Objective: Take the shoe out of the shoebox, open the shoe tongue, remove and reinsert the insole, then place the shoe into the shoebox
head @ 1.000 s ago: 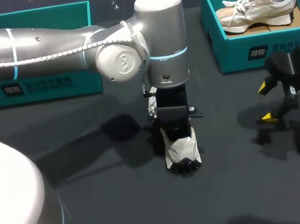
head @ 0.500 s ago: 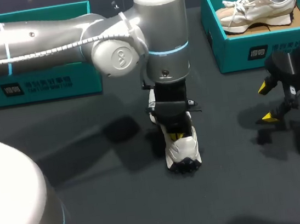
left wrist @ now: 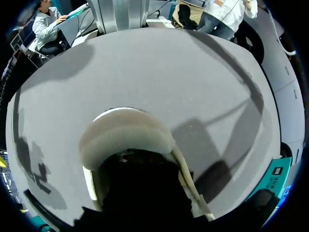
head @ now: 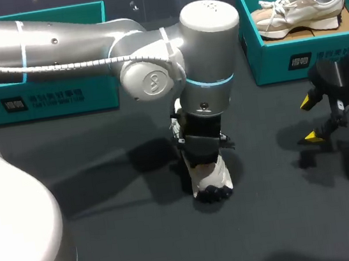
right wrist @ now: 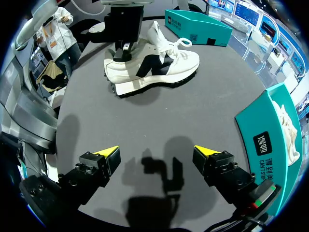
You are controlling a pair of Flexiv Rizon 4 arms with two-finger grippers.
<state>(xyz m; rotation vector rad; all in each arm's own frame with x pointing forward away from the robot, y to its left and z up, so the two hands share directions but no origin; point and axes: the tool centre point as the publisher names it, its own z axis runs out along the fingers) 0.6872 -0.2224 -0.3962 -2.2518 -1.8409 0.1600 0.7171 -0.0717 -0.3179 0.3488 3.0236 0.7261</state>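
1. White-and-black lace-up sneaker with a lugged black sole [right wrist: 152,67] stands upright on its sole on the dark grey table [head: 132,252], not in any box.
2. Sneaker's long axis runs heel toward the robot, toe away from it. The head view shows only the heel end; the rest sits under the left arm.
3. Left gripper [right wrist: 123,48] comes straight down onto the sneaker at the collar, heel end, behind the laces. How deep it goes into the opening can't be told. Its own wrist view gives only the rounded heel rim under a dark mass, but the gripper is shut.
4. Right gripper [right wrist: 155,152] is well apart from the sneaker, off the flank with the black panel, facing it broadside. Spread wide, holding nothing.
5. Teal cardboard shoebox [head: 268,60] lies beyond the sneaker's toe on the right-arm side, with a beige-and-grey running shoe [head: 299,4] inside. A second teal box [head: 54,98] lies beyond the toe on the left-arm side, its inside mostly hidden by the left arm.
6. Judgement: shoe is out, so this looks like the tongue or insole step, with the left arm on the job.
7. Key relation: the opening is directly under the left gripper, so any pull goes up and out. The right arm is side-on and free, best placed to pin the toe or midfoot.
8. Risk: nothing holds the sneaker down, so it could lift or tip with the left gripper.
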